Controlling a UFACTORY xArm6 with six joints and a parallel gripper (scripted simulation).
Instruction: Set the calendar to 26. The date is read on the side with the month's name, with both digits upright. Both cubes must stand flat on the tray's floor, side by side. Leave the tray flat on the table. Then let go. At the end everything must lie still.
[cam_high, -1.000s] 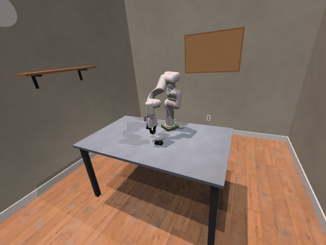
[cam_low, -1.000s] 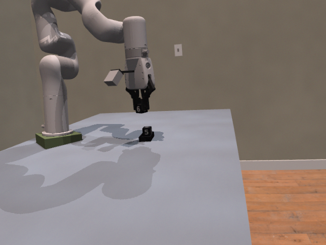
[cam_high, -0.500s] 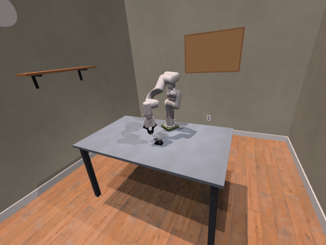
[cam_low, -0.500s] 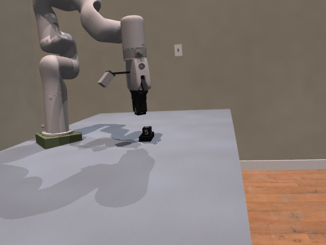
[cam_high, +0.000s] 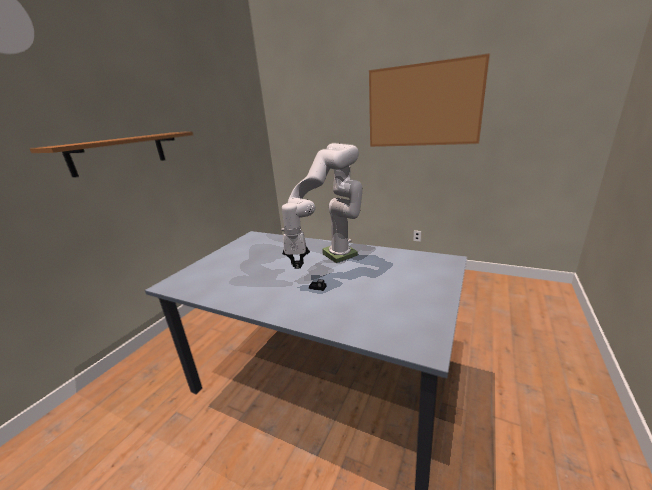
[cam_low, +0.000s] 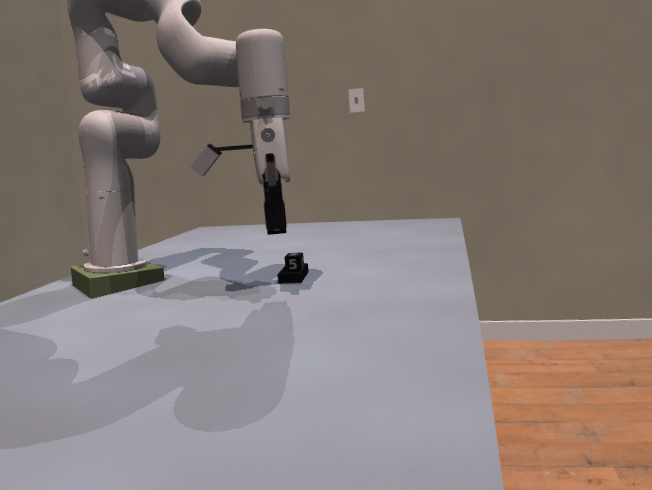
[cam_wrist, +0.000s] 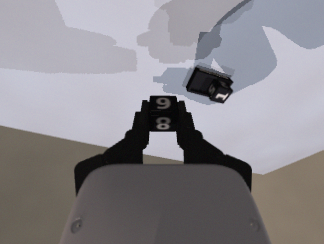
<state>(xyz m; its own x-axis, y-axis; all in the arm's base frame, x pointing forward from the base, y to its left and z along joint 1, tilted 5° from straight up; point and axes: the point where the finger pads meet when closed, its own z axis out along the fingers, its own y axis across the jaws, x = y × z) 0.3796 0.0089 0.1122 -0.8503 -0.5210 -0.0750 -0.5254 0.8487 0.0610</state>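
Observation:
My gripper (cam_high: 297, 263) (cam_low: 274, 225) (cam_wrist: 163, 110) is shut on a black date cube (cam_wrist: 161, 123) and holds it in the air above the table. In the wrist view the cube shows a 9 on one face and an 8 on the face toward the camera. The small black tray (cam_high: 315, 286) (cam_low: 293, 276) (cam_wrist: 200, 80) lies on the table below and a little to the side of the gripper. The other black cube (cam_low: 293, 261) stands in the tray and shows a 5 toward the exterior camera. The month's name cannot be read.
The arm's green base block (cam_high: 339, 254) (cam_low: 117, 278) stands behind the tray. The grey table (cam_high: 368, 316) (cam_low: 368, 368) ends at its right edge in the exterior view, with wooden floor beyond. The wrist camera bracket (cam_low: 205, 160) sticks out beside the gripper.

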